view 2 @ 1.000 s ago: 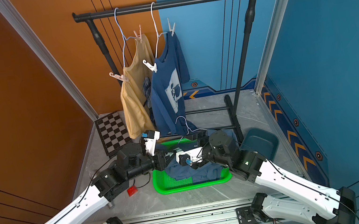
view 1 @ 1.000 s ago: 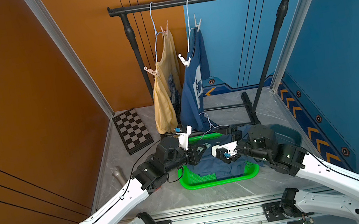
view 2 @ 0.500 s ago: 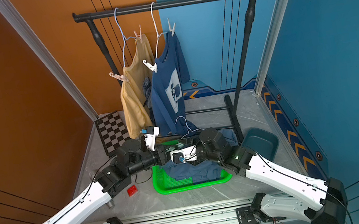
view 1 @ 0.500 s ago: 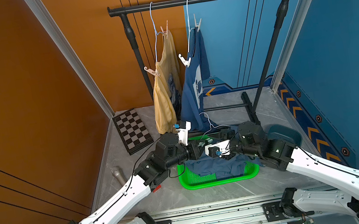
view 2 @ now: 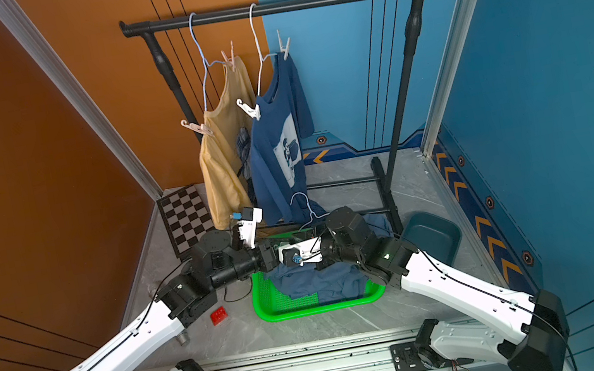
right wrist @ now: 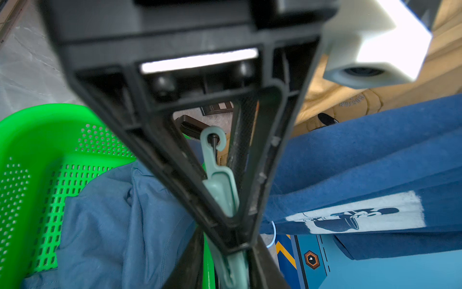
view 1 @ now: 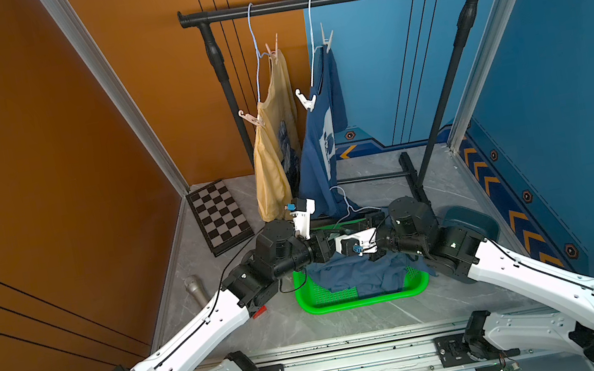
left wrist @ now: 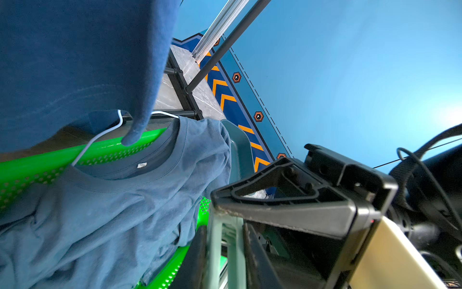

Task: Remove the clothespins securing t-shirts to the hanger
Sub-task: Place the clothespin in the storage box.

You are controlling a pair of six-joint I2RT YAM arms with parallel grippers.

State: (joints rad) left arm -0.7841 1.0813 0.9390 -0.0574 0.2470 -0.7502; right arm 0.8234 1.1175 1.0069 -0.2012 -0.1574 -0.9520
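Inside left pincer (left wrist: pixel 223 234), mint clothespin (right wrist: pixel 220 185)

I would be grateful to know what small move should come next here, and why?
Probably tighten the right tool fully on the mint clothespin before anything else: the left tool grips it, and it lies between the right tool's jaws, but a firm pinch there isn't evident.

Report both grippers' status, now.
Left gripper: jaws closed on the mint green clothespin.
Right gripper: jaws closing around the same clothespin's other end.
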